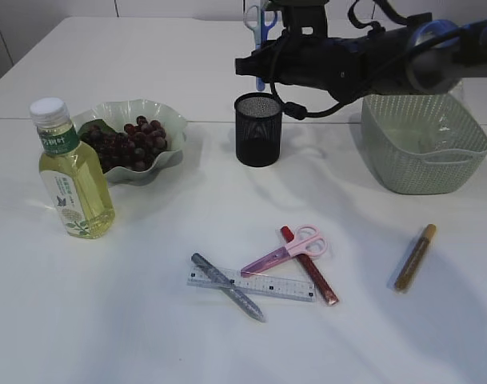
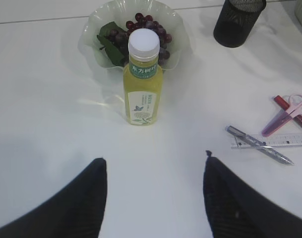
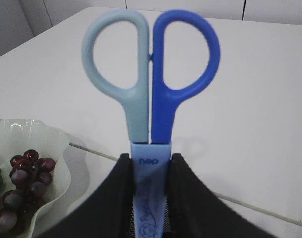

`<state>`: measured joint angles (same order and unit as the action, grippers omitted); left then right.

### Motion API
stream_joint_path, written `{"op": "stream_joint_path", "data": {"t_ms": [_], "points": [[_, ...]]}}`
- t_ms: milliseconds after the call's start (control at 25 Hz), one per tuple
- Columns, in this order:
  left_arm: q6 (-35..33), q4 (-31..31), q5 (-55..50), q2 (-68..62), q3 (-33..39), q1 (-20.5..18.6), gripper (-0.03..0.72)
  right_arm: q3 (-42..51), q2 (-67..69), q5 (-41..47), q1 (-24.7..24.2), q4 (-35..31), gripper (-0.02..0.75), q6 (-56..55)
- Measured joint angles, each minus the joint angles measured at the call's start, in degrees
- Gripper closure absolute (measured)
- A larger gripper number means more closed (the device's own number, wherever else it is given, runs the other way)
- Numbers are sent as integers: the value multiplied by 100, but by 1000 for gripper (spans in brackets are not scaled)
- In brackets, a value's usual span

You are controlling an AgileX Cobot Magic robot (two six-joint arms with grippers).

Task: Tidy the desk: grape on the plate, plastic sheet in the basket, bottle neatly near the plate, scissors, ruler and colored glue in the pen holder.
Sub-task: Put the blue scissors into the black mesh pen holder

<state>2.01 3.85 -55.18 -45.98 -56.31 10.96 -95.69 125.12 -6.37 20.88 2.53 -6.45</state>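
My right gripper is shut on the sheath of blue scissors, held upright, handles up, over the black mesh pen holder. In the exterior view the scissors' handles stick up above the arm. My left gripper is open and empty above the table, short of the yellow-green bottle. The bottle stands in front of the pale green plate with grapes. Pink scissors, a clear ruler, and silver, red and gold glue pens lie on the table. No plastic sheet shows.
A grey-green basket stands at the back right, behind the gold glue pen. The right arm spans the back of the table from right to middle. The pen holder also shows in the left wrist view, and the plate in the right wrist view.
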Motion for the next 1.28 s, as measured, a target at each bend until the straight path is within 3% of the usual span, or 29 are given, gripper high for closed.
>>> {"op": "stream_joint_path", "data": {"t_ms": [1280], "points": [[0, -9, 0, 0, 0, 0, 246, -426, 592, 122, 0, 124, 584, 108]]}}
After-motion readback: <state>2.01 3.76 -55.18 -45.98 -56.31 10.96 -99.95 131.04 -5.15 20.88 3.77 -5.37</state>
